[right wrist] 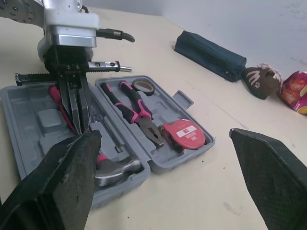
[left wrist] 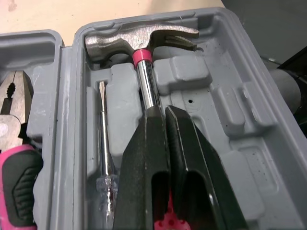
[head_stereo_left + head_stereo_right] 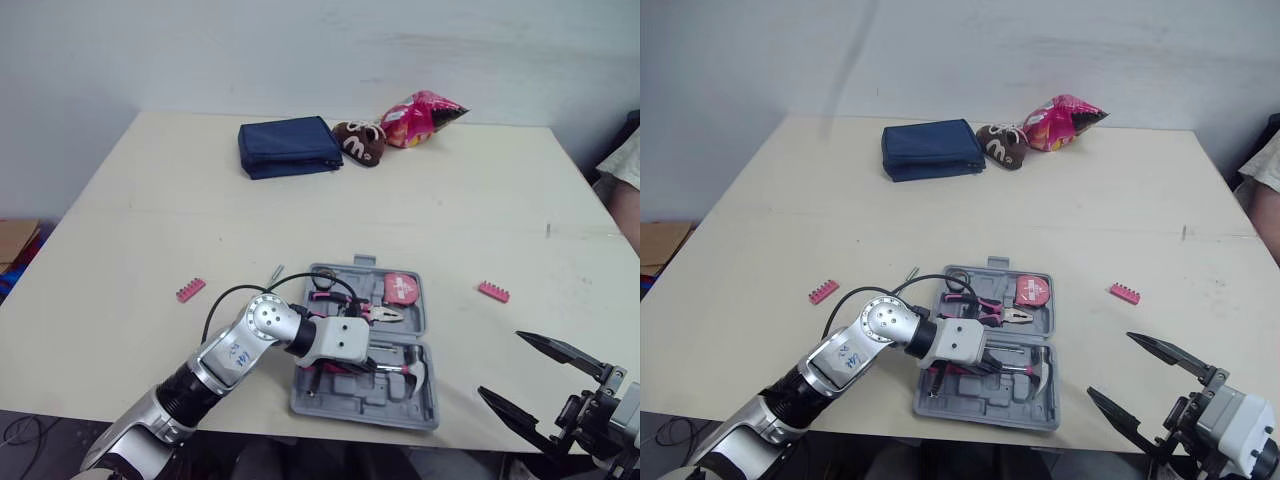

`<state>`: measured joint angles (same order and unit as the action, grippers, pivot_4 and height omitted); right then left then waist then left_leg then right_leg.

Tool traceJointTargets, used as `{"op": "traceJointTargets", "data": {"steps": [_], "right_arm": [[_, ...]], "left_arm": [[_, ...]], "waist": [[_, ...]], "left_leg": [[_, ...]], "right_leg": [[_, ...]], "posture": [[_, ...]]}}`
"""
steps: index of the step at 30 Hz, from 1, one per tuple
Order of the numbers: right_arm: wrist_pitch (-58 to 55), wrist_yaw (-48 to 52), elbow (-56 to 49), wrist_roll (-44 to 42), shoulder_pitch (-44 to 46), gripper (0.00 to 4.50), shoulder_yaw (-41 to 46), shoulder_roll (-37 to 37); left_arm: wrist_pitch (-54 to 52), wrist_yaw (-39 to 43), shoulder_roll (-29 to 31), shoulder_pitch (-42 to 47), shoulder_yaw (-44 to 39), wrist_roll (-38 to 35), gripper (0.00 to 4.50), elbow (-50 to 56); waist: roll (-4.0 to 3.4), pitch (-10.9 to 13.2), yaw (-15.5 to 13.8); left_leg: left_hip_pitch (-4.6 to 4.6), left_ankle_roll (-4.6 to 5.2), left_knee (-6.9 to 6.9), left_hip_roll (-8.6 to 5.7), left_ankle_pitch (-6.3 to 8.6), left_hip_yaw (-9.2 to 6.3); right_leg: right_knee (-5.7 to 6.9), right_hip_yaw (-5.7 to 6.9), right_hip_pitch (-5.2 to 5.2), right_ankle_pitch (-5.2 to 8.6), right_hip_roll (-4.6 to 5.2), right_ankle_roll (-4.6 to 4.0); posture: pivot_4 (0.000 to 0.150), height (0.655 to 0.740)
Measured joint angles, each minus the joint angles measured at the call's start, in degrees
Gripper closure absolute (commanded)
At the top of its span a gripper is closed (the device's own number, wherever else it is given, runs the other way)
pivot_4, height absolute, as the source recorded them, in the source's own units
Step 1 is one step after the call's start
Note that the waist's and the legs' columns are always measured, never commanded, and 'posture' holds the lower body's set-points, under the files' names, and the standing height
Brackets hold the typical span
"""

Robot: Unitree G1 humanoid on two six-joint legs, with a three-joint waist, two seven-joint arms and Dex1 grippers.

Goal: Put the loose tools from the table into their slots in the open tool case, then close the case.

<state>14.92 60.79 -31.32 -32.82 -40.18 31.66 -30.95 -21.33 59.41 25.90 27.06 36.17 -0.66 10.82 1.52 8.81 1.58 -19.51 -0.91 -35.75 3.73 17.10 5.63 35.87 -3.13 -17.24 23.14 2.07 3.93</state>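
The grey tool case (image 3: 400, 412) lies open near the table's front edge. In it are a hammer (image 2: 139, 40), a slim screwdriver (image 2: 103, 124), pink-handled pliers (image 3: 385, 315), a red tape measure (image 3: 402, 287) and a roll of tape (image 1: 140, 85). My left gripper (image 2: 167, 112) is down inside the case's near half, fingers pressed together right over the hammer's shaft. Two pink bit holders lie loose on the table, one to the left (image 3: 190, 289) and one to the right (image 3: 493, 291). A small metal bit (image 3: 278, 271) rests beside the case. My right gripper (image 3: 500, 364) hovers open off the front right corner.
A dark blue pouch (image 3: 290, 146), a brown plush toy (image 3: 360, 142) and a pink snack bag (image 3: 425, 115) sit at the far side. A person's sleeve (image 3: 625, 165) shows at the right edge. A black cable (image 3: 225, 300) loops by my left wrist.
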Motion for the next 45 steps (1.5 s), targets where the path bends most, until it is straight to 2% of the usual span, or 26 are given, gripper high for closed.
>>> {"op": "traceJointTargets", "data": {"steps": [9, 14, 19, 20, 22, 24, 27, 30, 31, 32, 36, 38, 40, 41, 45], "right_arm": [[0.04, -0.37, 0.01, 0.16, 0.23, 0.00, -0.08, 0.24], [0.05, -0.79, 0.01, 0.21, 0.73, 0.00, -0.08, 0.24], [0.10, -0.78, 0.26, 0.14, 0.54, 0.00, 0.09, 0.24], [0.17, -0.69, 0.45, 0.07, 0.45, 0.00, 0.22, 0.24], [0.34, -0.44, 0.78, -0.05, 0.00, 0.00, 0.65, 0.24], [0.67, -0.08, 1.75, -0.25, -0.37, 0.00, 0.98, 0.23], [1.40, 0.75, 2.93, -0.76, -0.76, 0.00, 2.90, 0.10], [1.53, 1.38, 4.64, -1.54, -0.97, 0.00, 4.69, 0.07], [1.63, 1.75, 5.48, -1.92, -1.13, 0.00, 5.66, 0.06], [1.97, 2.36, 6.49, -2.17, -1.44, 0.00, 6.51, 0.03], [3.58, 5.55, 11.69, -3.03, -2.93, 0.00, 11.04, -0.76], [4.50, 7.34, 15.56, -3.18, -3.46, 0.00, 13.77, -1.63], [6.04, 9.42, 20.38, -3.27, -3.34, 0.00, 16.28, -2.70], [6.68, 10.04, 22.22, -3.24, -3.31, 0.00, 17.23, -2.98], [9.37, 11.82, 29.25, -2.98, -2.41, 0.00, 19.04, -3.73]], "left_arm": [[-5.57, -0.41, -0.77, 0.00, 0.88, 0.05, 4.43, -0.38], [-4.08, -1.05, -1.86, -0.86, 0.12, -0.41, 4.43, -1.27], [3.13, 1.03, -1.97, -5.45, -6.28, -6.75, 4.43, -3.13], [5.16, 2.46, -0.95, -6.09, -7.45, -8.04, 4.43, -3.16], [8.91, 4.68, 0.77, -7.15, -10.27, -9.76, 4.43, -3.30], [12.17, 6.73, 1.57, -7.42, -13.93, -12.95, 4.43, -2.69], [13.21, 7.58, 1.55, -7.36, -19.36, -18.40, 4.43, 0.49], [11.04, 7.16, 2.75, -7.68, -23.59, -22.73, 4.43, 3.15], [9.37, 6.73, 4.15, -8.39, -25.76, -24.62, 3.91, 4.47], [8.06, 6.32, 5.50, -9.21, -27.81, -26.05, 3.64, 5.11], [4.81, 4.09, 12.12, -13.78, -37.49, -28.23, 1.92, 5.30], [6.57, 4.03, 15.88, -16.31, -43.14, -27.81, 1.06, 0.99], [11.98, 4.15, 20.93, -17.26, -49.01, -25.13, 0.21, -9.46], [13.22, 3.80, 22.81, -17.17, -51.62, -24.24, 0.06, -14.17], [17.36, 4.49, 28.81, -18.17, -59.90, -23.53, 0.06, -28.01]], "waist": [[0.15, -1.17, 0.03], [0.05, -1.23, -0.05], [-0.49, -0.74, 0.02], [-0.49, -0.44, 0.05], [-0.57, -0.37, -0.03], [-0.66, -0.17, -0.17], [-0.78, -0.04, -0.68], [-0.70, 0.22, -0.82], [-0.67, 0.42, -0.79], [-0.65, 0.50, -0.72], [-0.58, 0.76, 0.08], [-0.53, 0.90, 0.45], [-0.42, 1.15, 0.57], [-0.38, 1.22, 0.57], [-0.36, 1.27, 0.43]], "left_leg": [[0.42, -0.20, 0.20, -0.04, 0.29, 0.04], [0.39, -0.15, 0.25, -0.07, 0.33, 0.04], [-0.28, 0.12, 0.43, -0.09, 0.14, 0.11], [-0.49, 0.07, 0.45, -0.08, 0.12, 0.08], [-0.87, -0.10, 0.48, -0.06, 0.04, 0.05], [-1.19, -0.49, 0.44, -0.05, -0.23, 0.04], [-1.70, -0.45, 0.13, -0.05, -0.04, -0.03], [-1.78, -0.43, -0.08, -0.04, 0.01, 0.01], [-1.77, -0.43, -0.17, -0.03, 0.02, 0.01], [-1.74, -0.43, -0.21, -0.02, 0.02, 0.01], [-1.61, -0.42, -0.23, -0.03, 0.02, 0.01], [-1.54, -0.33, -0.19, -0.01, 0.06, 0.06], [-1.49, -0.13, -0.15, 0.02, 0.15, 0.05], [-1.50, -0.13, -0.14, 0.03, 0.15, 0.06], [-1.61, -0.08, -0.10, -0.06, 0.31, 0.15]], "right_leg": [[-0.33, 0.11, 0.39, 0.24, 0.24, -0.44], [-0.53, 0.12, 0.44, 0.25, 0.33, -0.46], [-0.38, 0.18, -0.37, 0.23, 0.34, -0.42], [-0.32, 0.25, -0.64, -0.13, 0.28, 0.29], [-0.23, 0.31, -1.40, -0.17, 0.18, 0.37], [-0.26, 0.31, -1.65, -0.09, 0.09, 0.50], [-0.23, 0.27, -2.01, 0.02, 0.01, 0.69], [-0.16, 0.20, -2.06, 0.00, -0.04, 0.74], [-0.06, 0.18, -2.05, 0.01, -0.05, 0.74], [0.00, 0.17, -2.04, 0.00, -0.05, 0.75], [0.13, 0.13, -1.98, -0.06, -0.03, 0.82], [0.15, 0.12, -1.97, -0.10, -0.03, 0.75], [0.16, 0.15, -2.00, -0.16, -0.03, 0.64], [0.15, 0.16, -2.03, -0.17, -0.01, 0.61], [0.07, 0.26, -2.10, -0.14, 0.25, 0.56]], "posture": [[0.150, 0.7400], [0.150, 0.7400], [0.150, 0.7400], [0.150, 0.7400], [0.150, 0.7400], [0.150, 0.7400], [0.150, 0.7400], [0.150, 0.7400], [0.150, 0.7400], [0.150, 0.7400], [0.150, 0.7400], [0.150, 0.7400], [0.150, 0.7400], [0.150, 0.7400], [0.150, 0.7400]]}}
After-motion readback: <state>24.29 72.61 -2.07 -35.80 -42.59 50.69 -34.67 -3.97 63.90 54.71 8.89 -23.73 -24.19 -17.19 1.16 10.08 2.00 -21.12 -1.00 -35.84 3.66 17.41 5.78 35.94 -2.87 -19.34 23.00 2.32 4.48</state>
